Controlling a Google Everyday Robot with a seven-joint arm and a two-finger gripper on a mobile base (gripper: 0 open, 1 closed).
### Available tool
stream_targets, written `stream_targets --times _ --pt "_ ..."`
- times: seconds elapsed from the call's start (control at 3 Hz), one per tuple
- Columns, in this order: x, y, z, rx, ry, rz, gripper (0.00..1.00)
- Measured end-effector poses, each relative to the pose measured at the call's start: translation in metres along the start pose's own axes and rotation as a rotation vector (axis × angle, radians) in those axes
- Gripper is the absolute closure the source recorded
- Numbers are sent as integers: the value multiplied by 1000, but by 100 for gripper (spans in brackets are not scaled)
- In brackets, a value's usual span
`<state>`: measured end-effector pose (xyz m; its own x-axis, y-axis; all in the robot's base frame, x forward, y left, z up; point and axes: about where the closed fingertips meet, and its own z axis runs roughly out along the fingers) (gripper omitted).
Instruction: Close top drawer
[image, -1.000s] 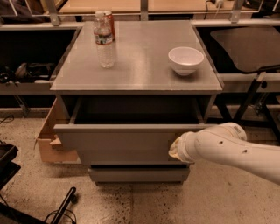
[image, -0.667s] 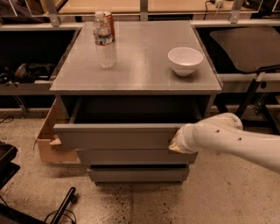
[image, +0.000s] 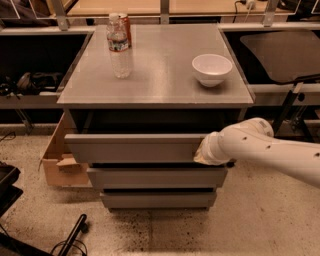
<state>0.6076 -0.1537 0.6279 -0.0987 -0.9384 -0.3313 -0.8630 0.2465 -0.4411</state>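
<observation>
The top drawer (image: 132, 148) is a wide grey drawer with a plain flat front, under the cabinet's grey top (image: 160, 75). It stands well out from the cabinet, with a dark gap above its front. My gripper (image: 201, 152) is at the end of the white arm (image: 270, 150) that comes in from the right. It presses against the right end of the drawer front. Its fingers are closed and show at its front end.
Two lower grey drawer fronts (image: 157, 177) sit below. On top stand a water bottle (image: 119, 47), a can (image: 126, 27) behind it and a white bowl (image: 212, 69). A cardboard box (image: 60, 157) is on the floor to the left, and a black cable and pole (image: 70, 237) at the lower left.
The top drawer has slid further into the cabinet. My gripper and arm have moved inward with it, still against its right front.
</observation>
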Motion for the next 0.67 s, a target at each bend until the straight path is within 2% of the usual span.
stream_targets --times 0.33,0.67 --pt "0 2 -1 0 0 0 100" --pt "0 2 -1 0 0 0 83"
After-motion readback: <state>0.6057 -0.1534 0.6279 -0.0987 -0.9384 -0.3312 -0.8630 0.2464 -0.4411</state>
